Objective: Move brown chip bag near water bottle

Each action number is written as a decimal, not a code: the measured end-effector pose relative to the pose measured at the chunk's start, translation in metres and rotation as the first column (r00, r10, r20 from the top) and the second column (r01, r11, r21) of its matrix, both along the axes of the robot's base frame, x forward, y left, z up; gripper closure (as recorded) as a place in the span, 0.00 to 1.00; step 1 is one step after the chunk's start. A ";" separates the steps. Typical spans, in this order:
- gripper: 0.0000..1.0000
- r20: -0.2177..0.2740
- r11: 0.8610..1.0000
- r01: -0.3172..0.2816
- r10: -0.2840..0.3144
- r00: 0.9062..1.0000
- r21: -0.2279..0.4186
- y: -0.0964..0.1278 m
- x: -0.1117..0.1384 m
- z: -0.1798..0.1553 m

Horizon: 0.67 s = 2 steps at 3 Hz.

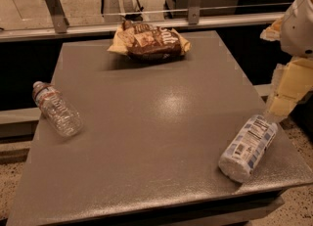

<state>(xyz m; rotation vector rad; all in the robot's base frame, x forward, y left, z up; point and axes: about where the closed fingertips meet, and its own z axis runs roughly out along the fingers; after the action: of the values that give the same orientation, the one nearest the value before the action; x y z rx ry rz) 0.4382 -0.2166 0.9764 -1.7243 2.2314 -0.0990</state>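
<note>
Nearest, a labelled bottle (247,147) lies by the claw (279,103), which is open, which should grip the bag (149,40) at the desk's (161,122) far edge centrally and carry it low to the left-side water bottle (56,108).

1. The table (161,122) is seen with a grey, matt, finely grained top, and a soft sheen is caught near its middle.
2. The brown chip bag (149,41) is shown as crinkled, glossy film, dark brown with tan edges.
3. The water bottle (57,108) is made out as clear, ribbed plastic, wrapped in a thin see-through label.
4. The larger bottle (248,146) is covered by a smooth white-and-blue label; paper or film cannot be told.
5. The gripper (279,106), pictured at the right edge just above the larger bottle, is cased in smooth white and pale yellow plastic.
6. The bracket (51,5) behind the table is seen as dull grey metal, and the floor (10,191) as speckled stone.
</note>
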 end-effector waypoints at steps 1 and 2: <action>0.00 0.021 1.000 -0.004 0.004 1.000 0.006 0.001 0.006 0.000; 0.00 0.076 0.998 -0.027 0.023 0.997 0.055 0.013 0.045 -0.006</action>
<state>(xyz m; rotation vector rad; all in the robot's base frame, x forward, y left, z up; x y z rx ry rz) 0.4834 -0.2035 0.9707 -1.6909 2.1377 -0.0934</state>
